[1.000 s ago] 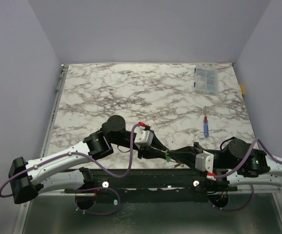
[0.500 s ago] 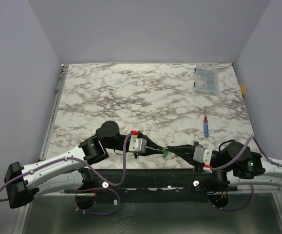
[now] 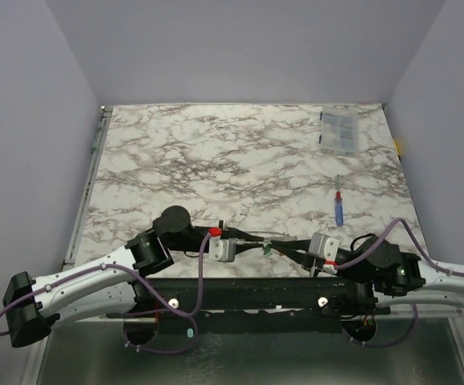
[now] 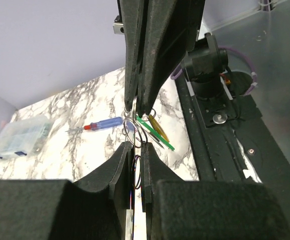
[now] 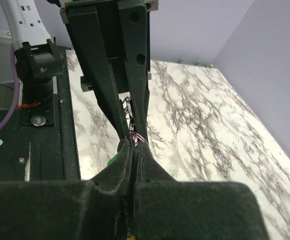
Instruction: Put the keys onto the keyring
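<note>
My two grippers meet tip to tip over the table's near edge. The left gripper (image 3: 253,241) is shut on the keyring (image 4: 136,167), a thin grey wire loop standing between its pads. More wire loops (image 4: 133,124) show at the tips. The right gripper (image 3: 284,251) is shut on the keys where they join the loops. The green key (image 3: 268,249) sticks out between the grippers. In the left wrist view the green key (image 4: 157,135) and the pale yellow key (image 4: 158,128) fan out below the right gripper (image 4: 136,111). In the right wrist view a green bit (image 5: 113,159) shows beside the right gripper (image 5: 133,146).
A blue stick with a red tip (image 3: 339,208) lies right of centre on the marble table (image 3: 215,160). A clear plastic box (image 3: 339,131) sits at the back right. The black mounting rail (image 3: 248,293) runs along the near edge under the grippers.
Both wrists have swung into one level line. The left wrist moved left and nearer, the right wrist moved left and further from the edge. The green key has stayed between the tips.
</note>
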`<state>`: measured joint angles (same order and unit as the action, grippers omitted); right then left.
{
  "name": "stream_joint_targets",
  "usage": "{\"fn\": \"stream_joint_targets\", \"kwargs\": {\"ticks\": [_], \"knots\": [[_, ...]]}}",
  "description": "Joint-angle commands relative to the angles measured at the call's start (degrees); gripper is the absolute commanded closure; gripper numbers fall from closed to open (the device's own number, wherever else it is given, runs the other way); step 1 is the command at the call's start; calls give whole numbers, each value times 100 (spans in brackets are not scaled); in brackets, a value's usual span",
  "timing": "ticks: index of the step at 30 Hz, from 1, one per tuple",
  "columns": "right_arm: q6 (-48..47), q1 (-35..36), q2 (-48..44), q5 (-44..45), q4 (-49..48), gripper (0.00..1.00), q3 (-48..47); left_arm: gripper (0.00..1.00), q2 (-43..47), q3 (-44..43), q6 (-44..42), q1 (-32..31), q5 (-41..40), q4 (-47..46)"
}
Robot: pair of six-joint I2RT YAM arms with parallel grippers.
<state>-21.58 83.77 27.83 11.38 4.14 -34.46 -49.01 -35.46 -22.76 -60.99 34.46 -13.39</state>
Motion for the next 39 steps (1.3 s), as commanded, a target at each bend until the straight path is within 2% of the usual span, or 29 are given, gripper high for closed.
{"fn": "stream_joint_targets", "kwargs": {"ticks": [1,12,20,25,30,33,39], "knots": [[297,0,-21,570,-275,99,126,98,274,181,-394,-47,-338,-475],[881,7,264,1359,-1268,99,480,100,584,482,-708,-79,-423,-754],[1687,-30,505,1862,-1807,99,717,100,753,619,-896,-91,-486,-896],[2292,-67,829,2301,-1419,99,485,100,913,678,-1038,-97,-714,-990],[3240,-99,1248,2818,-454,99,-150,100,1061,758,-1279,-106,-1185,-1010],[3727,-98,1507,2622,52,99,-414,100,1151,830,-1392,-106,-1442,-1098],[3900,-104,1958,2162,-187,99,-541,100,1209,922,-1372,-108,-1609,-1249]]}}
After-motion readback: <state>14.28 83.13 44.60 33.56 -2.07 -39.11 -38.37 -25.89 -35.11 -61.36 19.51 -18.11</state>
